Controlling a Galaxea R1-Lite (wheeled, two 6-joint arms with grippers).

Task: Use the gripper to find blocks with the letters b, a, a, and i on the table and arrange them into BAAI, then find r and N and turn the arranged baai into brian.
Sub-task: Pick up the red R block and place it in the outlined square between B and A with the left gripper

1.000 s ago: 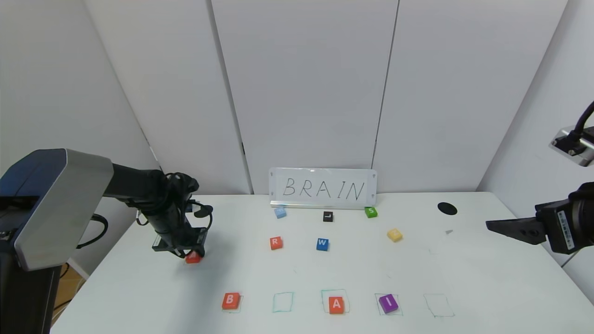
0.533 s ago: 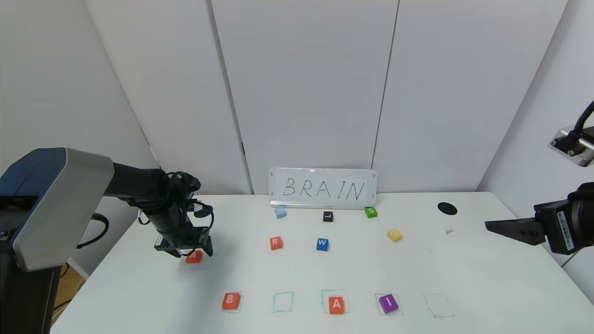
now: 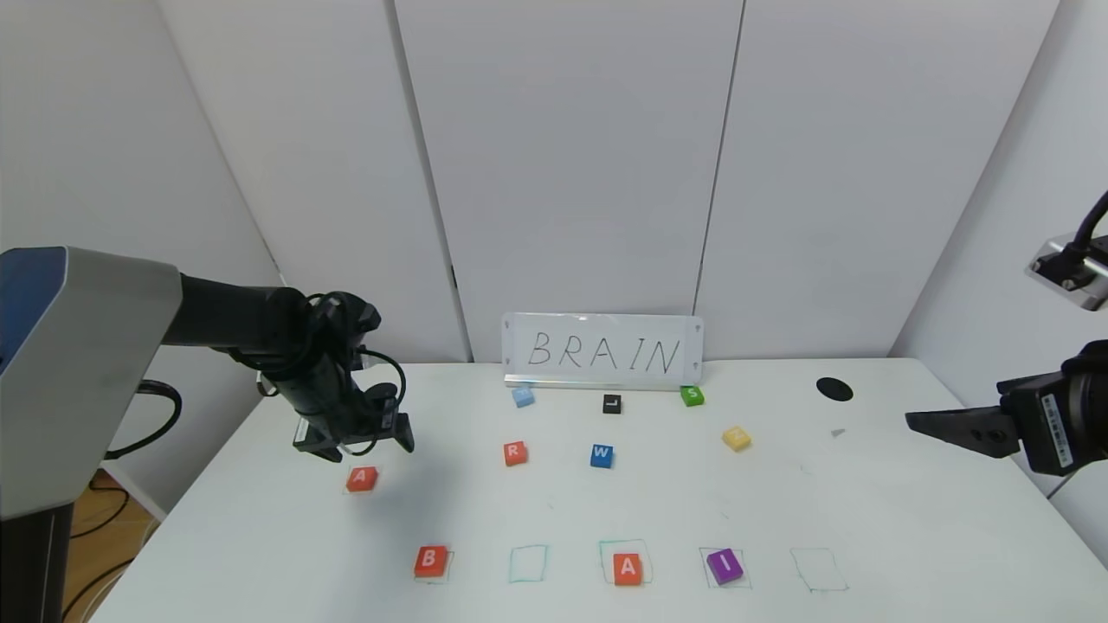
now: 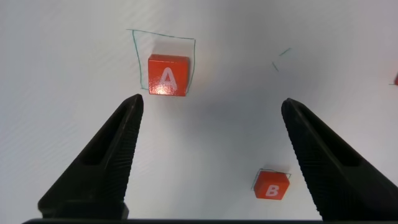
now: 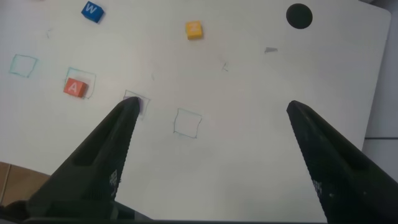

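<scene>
Blocks B, A and I sit in the nearest row of green squares, the square between B and A left bare, I judge for R. Farther back at left the second A lies alone in its own square on the worktop, the left tool just above it, jaws apart and holding nothing. N waits mid-worktop; the right tool hangs wide and empty at the right edge.

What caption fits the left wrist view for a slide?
Open left gripper above white table, orange-red square A block in green outline.
</scene>
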